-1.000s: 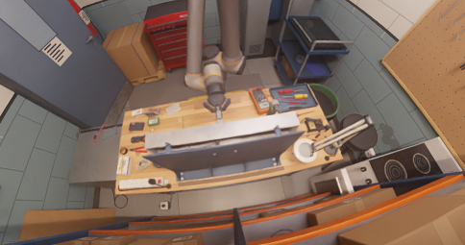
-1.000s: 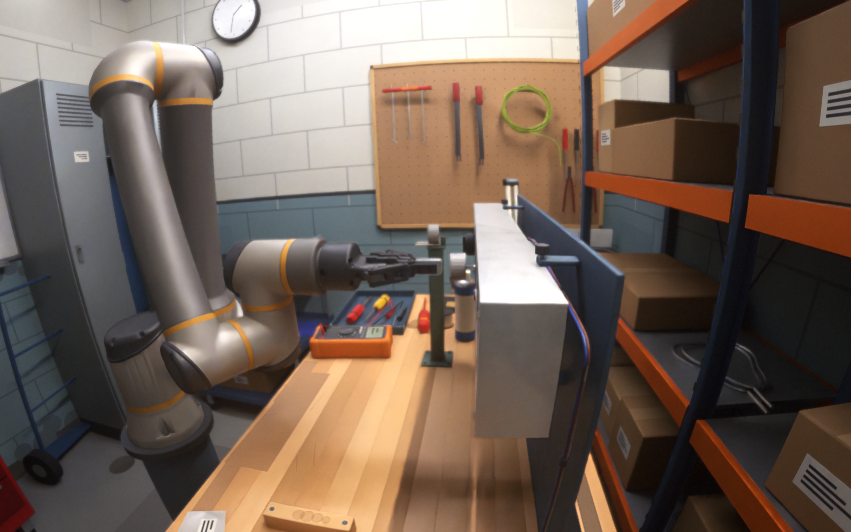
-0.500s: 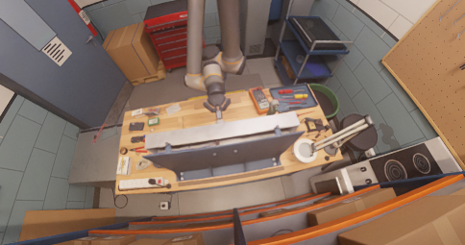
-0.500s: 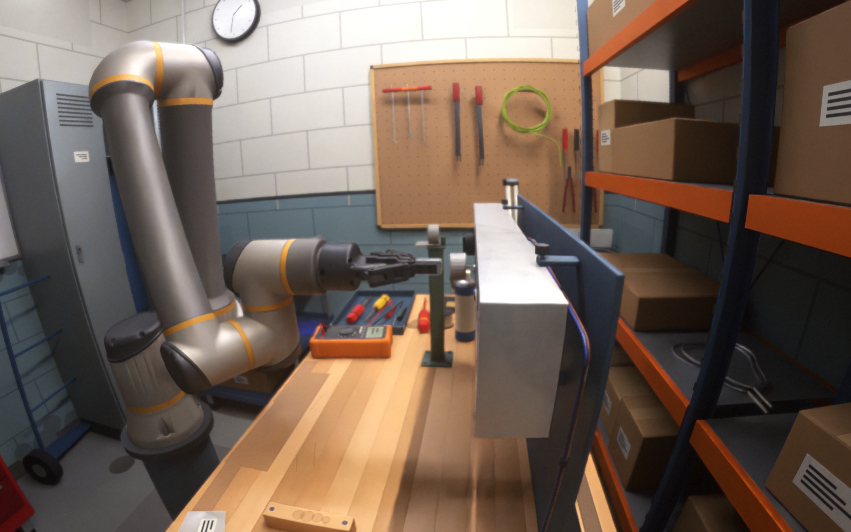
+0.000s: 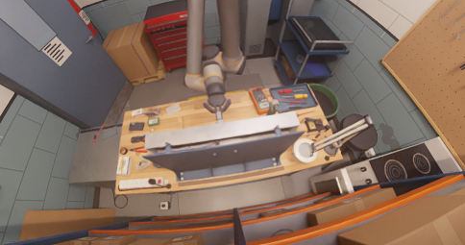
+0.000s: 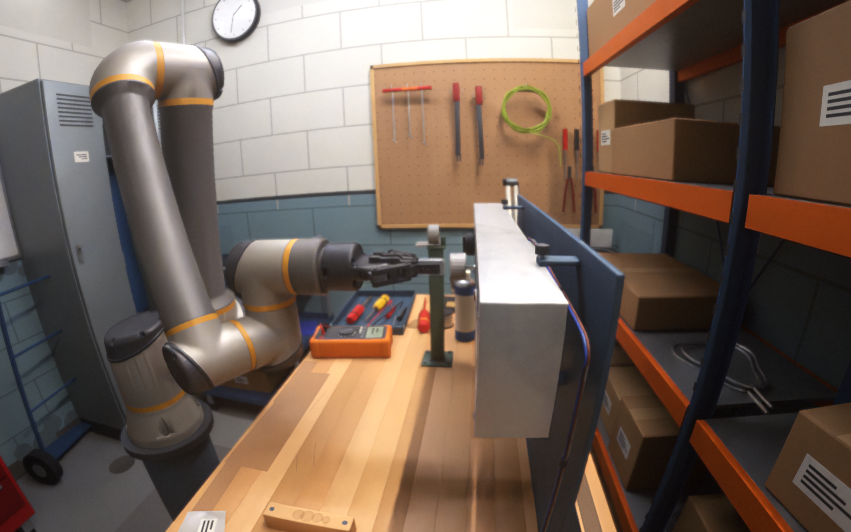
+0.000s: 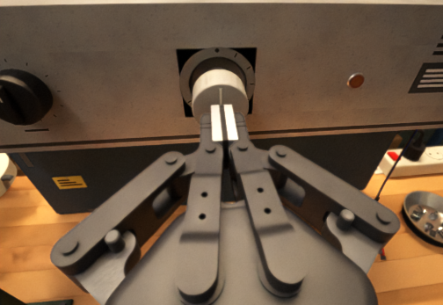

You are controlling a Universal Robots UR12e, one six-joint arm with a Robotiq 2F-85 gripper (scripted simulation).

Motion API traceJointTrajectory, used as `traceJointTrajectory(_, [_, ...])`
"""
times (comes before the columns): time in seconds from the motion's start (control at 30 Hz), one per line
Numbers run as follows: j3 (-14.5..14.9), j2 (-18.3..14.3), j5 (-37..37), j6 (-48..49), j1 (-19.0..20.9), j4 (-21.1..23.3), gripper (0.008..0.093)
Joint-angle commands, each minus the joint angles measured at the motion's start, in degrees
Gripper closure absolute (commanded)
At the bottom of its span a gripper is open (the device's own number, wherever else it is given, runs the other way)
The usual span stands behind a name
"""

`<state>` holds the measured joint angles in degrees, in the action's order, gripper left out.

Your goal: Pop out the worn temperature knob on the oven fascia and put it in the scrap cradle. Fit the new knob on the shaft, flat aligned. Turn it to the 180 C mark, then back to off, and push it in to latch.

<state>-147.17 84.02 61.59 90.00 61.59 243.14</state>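
Observation:
On the wooden bench stands the grey oven fascia (image 7: pixel 219 60), upright on its blue frame, and a pale grey knob (image 7: pixel 218 90) with a thin pointer line sits in the dark dial ring at its centre. My gripper (image 7: pixel 224 124) is level with that knob and just short of its face, its fingers fully closed and empty. From the side the gripper (image 6: pixel 431 264) points horizontally at the fascia (image 6: pixel 514 311). From above, the gripper (image 5: pixel 219 113) is at the fascia's far side. A black knob (image 7: pixel 19 97) sits further left on the fascia.
The robot's arm (image 6: pixel 170 218) rises over the bench's far-left side. A dark stand (image 6: pixel 437 298) is near the fingers, with an orange multimeter (image 6: pixel 351 341) and a tool tray (image 6: pixel 379 310) behind. A dish of screws (image 7: pixel 424 216) and a power strip (image 7: pixel 417 159) lie below the fascia.

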Motion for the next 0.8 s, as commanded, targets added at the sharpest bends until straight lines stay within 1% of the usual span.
traceJointTrajectory(0.0, [0.06, -0.01, 0.03, 0.0, 0.03, 0.0, 0.0934])
traceJointTrajectory(0.77, [0.9, -0.68, 0.66, 0.0, 0.66, -0.17, 0.0934])
